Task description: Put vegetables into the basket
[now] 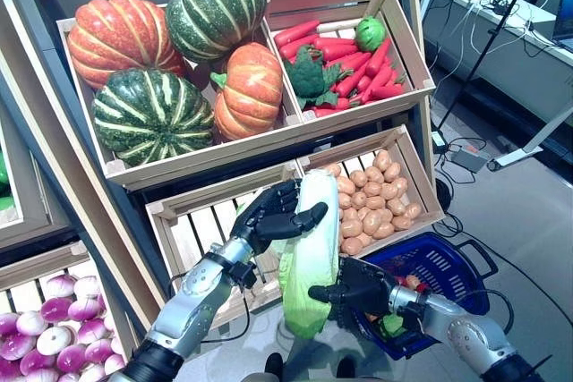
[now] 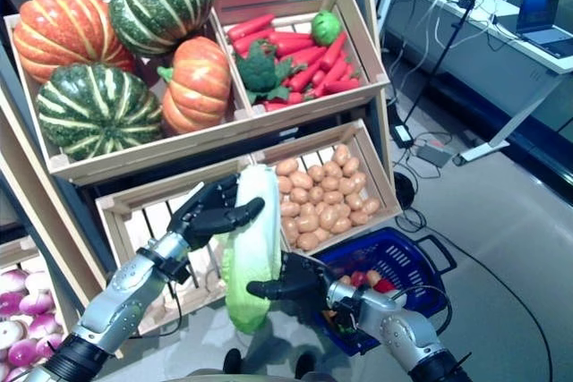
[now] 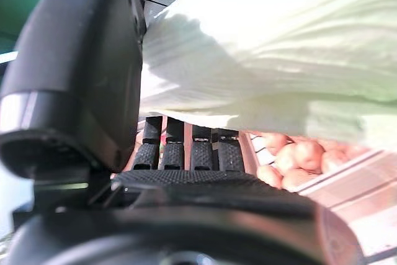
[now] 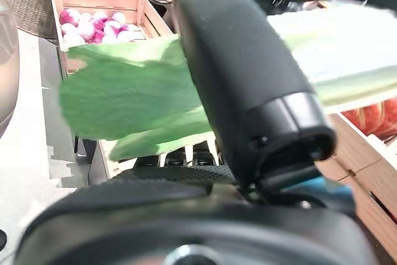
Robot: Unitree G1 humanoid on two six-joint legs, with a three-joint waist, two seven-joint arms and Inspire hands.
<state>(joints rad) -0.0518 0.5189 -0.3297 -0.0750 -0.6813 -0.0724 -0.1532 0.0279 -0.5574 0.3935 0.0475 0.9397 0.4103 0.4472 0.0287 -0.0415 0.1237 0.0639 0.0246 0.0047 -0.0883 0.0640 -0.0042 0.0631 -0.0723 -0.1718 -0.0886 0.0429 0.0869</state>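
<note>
Cabbage, long, ribbed, leafy, between curled left hand and open right hand

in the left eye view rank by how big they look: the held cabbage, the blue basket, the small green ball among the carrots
1. napa cabbage, though it is nearer the camera, so that is unsure
2. blue basket, partly hidden
3. green ball, clearly smallest
</note>
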